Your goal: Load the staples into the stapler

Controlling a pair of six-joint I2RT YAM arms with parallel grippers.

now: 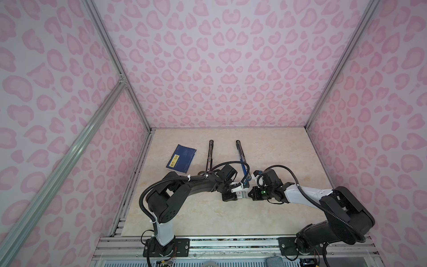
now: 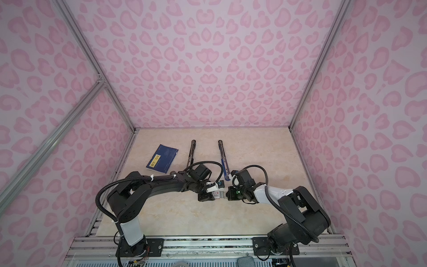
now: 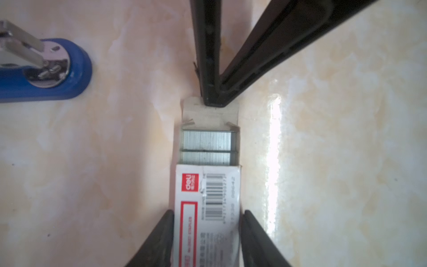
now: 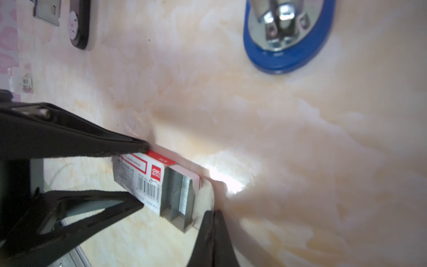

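Though bared in half-drawn tray [image 4: 184, 171], not yet loaded: staples [image 3: 206, 148], near centre.
Box [image 3: 208, 196] clamped in left gripper [image 3: 208, 211], tray flap [image 3: 194, 111] pinched in right gripper [image 3: 213, 102]; remaining: strip out, into blue stapler [image 1: 240, 152] lying open just beyond.

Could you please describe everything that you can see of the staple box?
The staple box is a small white cardboard sleeve with a red logo patch, a barcode and a red-framed label. It appears to lie flat on the marbled table. Its inner tray stands partly out, baring two silvery strips of staples. The right gripper, shut, pinches the tray's end flap. The left gripper flanks the sleeve's long sides; whether it presses them is unclear.
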